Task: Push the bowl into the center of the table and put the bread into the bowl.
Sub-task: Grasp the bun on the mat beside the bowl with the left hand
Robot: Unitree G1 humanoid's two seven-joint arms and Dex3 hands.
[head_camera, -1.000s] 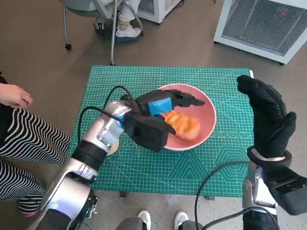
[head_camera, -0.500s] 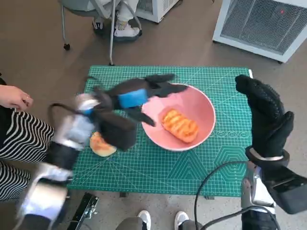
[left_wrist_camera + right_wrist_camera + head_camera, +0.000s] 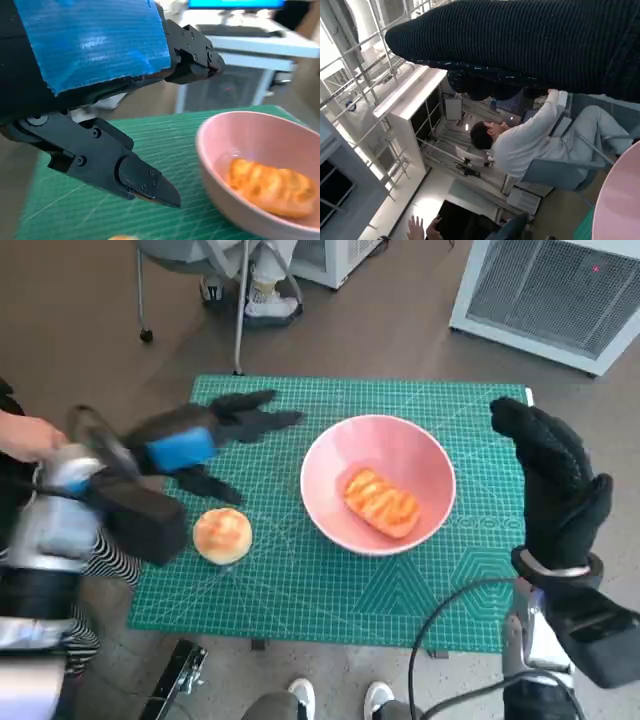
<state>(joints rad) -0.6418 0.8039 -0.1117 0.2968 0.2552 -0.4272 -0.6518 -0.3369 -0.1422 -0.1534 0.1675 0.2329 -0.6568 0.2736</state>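
My 2 hands hold nothing; 1 bread lies in the bowl, another on the mat.

Head view: my left hand [image 3: 200,443] hovers over the green mat [image 3: 300,580], fingers spread and empty, well apart from the pink bowl [image 3: 378,483] near the table's middle. 1 bread [image 3: 381,503] lies inside the bowl; a round bun [image 3: 222,535] sits on the mat just below my left hand. My right hand [image 3: 555,485] stands upright at the mat's right edge, released. Left wrist view: my black fingers [image 3: 125,170] gape, bowl and bread beside them. Right wrist view: my glove [image 3: 530,45] grasps nothing; a seated person [image 3: 530,142] shows beyond.
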